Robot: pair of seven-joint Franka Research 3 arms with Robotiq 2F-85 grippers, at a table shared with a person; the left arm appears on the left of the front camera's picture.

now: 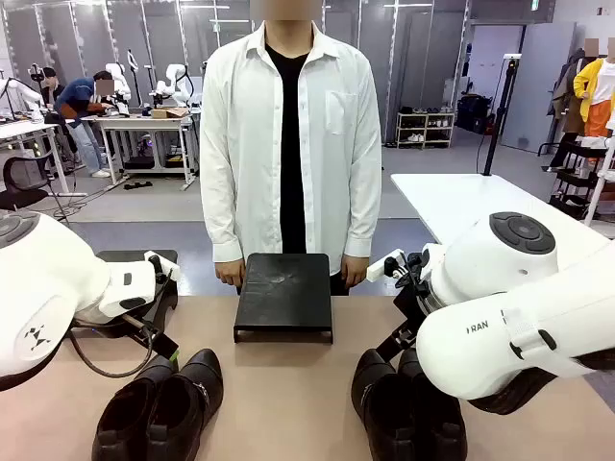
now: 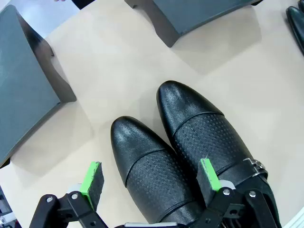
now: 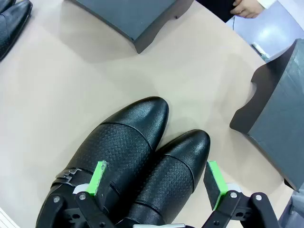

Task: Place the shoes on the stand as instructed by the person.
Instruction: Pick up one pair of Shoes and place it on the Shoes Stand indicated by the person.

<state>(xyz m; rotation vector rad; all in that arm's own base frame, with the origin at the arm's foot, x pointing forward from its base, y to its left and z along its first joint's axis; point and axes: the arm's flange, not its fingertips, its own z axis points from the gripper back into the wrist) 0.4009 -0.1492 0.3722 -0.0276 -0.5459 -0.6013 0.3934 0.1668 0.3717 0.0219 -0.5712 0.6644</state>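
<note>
The shoes (image 2: 190, 137) are glossy black, with smooth toes, dotted leather behind and a metal buckle. The left gripper (image 2: 151, 179) and right gripper (image 3: 156, 180) stand open above them.

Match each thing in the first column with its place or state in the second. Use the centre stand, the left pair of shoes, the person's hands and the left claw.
Column one:
1. centre stand
2. left pair of shoes
3. person's hands
4. left claw

Column two:
a. open, above a pair of shoes
b. black, top bare, right in front of the person
c. side by side, nearer the robot than the stand
d. one at each far corner of the stand

Pairs: 1-b, 2-c, 3-d, 4-a
</note>
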